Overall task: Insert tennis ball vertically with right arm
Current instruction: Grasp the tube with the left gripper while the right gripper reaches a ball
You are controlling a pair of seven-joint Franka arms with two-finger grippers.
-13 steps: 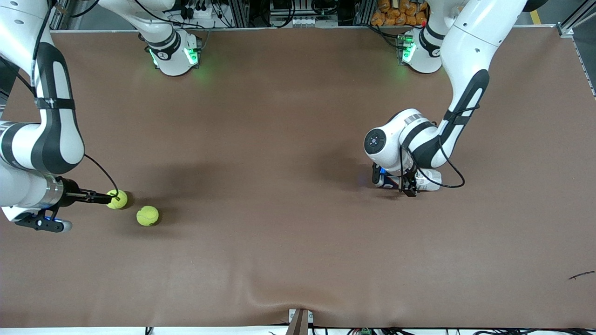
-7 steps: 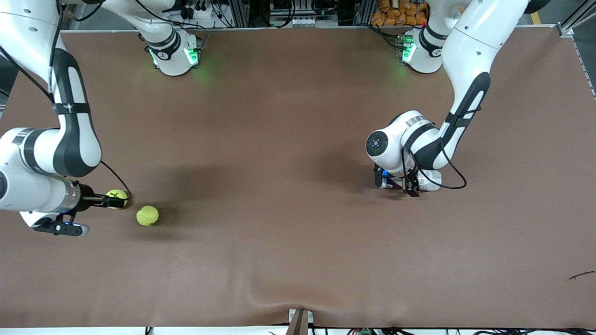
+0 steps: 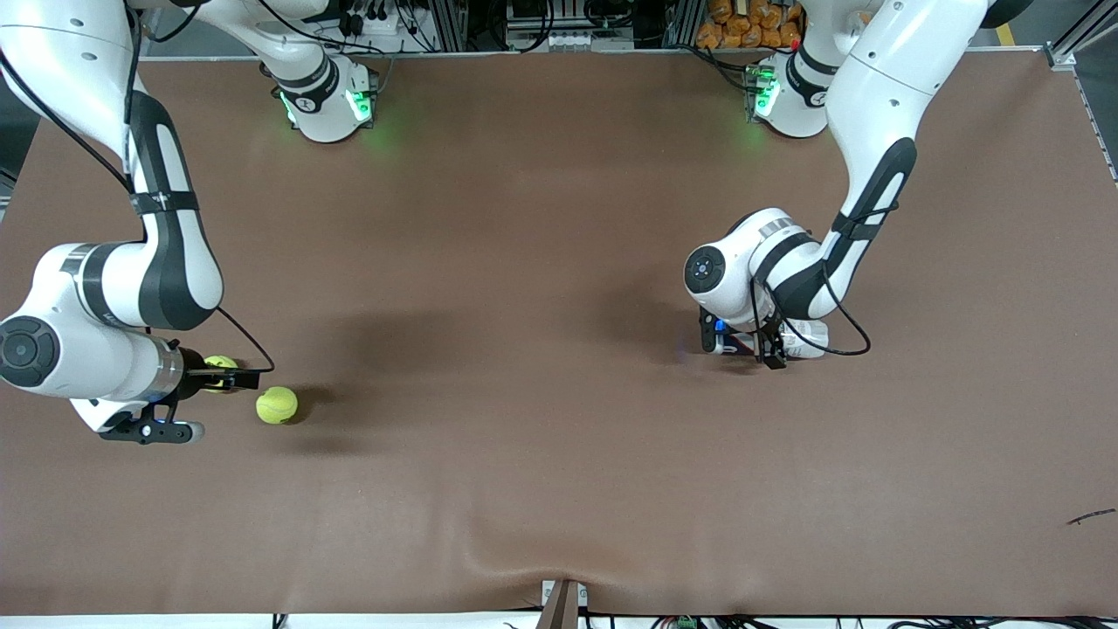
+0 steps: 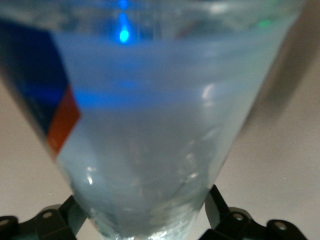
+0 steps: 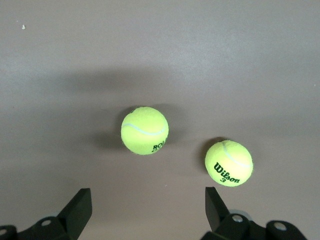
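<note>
Two tennis balls on the brown table [image 3: 541,454], toward the right arm's end. Right gripper [image 3: 229,378] well above the first ball [image 3: 218,362] (fingers spread wide, gripping nothing); second ball [image 3: 277,404] just beside, nearer the front camera. One clear tube [image 4: 145,145] between the left gripper's open fingers.

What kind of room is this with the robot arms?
Probably a robot lab. Two white arms are bolted to a brown-covered table, cables and metal framing line its edge, and two tennis balls serve for practice.
</note>
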